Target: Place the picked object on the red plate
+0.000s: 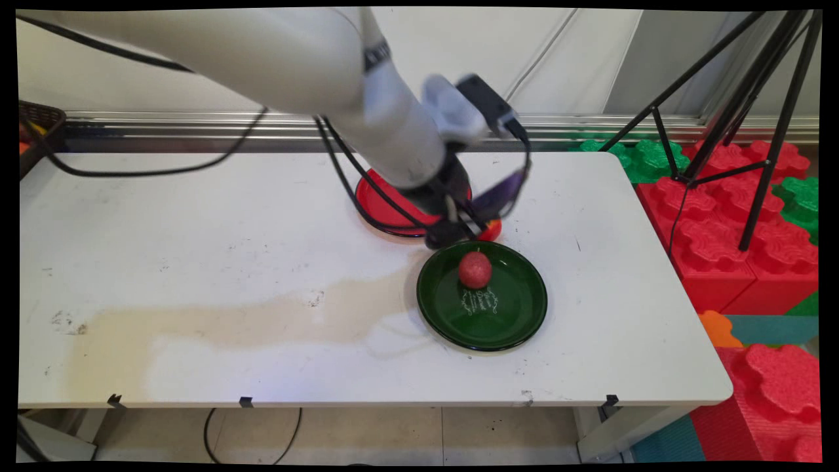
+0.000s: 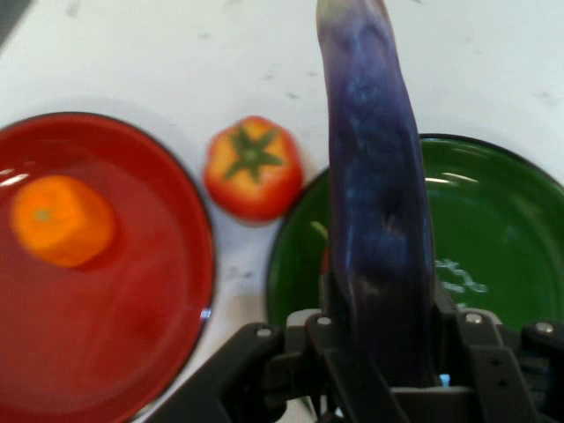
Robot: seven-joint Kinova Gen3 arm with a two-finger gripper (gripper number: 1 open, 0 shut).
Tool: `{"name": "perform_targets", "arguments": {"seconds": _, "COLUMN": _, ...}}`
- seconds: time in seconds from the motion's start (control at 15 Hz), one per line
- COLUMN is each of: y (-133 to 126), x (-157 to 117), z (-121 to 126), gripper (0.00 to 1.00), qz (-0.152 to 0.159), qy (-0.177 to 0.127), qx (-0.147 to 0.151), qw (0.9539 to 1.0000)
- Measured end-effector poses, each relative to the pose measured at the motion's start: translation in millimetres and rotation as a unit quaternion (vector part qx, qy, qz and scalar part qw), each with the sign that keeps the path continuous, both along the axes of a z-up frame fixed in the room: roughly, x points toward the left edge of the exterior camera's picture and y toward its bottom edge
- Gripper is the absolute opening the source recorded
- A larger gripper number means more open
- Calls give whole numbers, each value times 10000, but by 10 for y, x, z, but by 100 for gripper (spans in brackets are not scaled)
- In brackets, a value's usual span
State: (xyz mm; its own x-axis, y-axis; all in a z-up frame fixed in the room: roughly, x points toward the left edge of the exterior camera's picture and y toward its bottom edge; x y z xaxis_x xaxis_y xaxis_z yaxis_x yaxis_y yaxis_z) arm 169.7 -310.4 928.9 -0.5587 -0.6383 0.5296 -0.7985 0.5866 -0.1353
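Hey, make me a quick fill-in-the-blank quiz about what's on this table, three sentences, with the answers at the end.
1. The hand is shut on a long ____ eggplant.
2. The orange fruit lies in the ____ plate.
3. The tomato with the green stem sits on the table, ____ the two plates, not in the green plate.

Missing words: purple; red; between
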Motion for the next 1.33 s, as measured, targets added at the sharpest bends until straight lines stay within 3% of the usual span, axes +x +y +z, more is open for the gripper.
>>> {"name": "perform_targets", "arguments": {"seconds": 0.4, "y": -164, "x": 486, "z": 280, "gripper": 0, "qz": 551, "qy": -21, "qx": -239, "qw": 9982}}
{"name": "perform_targets", "arguments": {"seconds": 0.8, "y": -654, "x": 793, "z": 149, "gripper": 0, "qz": 1105, "qy": -245, "qx": -370, "qw": 9929}}
{"name": "perform_targets", "arguments": {"seconds": 1.07, "y": -1003, "x": 965, "z": -71, "gripper": 0, "qz": 1049, "qy": -510, "qx": -284, "qw": 9928}}
{"name": "perform_targets", "arguments": {"seconds": 1.33, "y": -1354, "x": 1122, "z": -424, "gripper": 0, "qz": 680, "qy": -783, "qx": 8, "qw": 9946}}
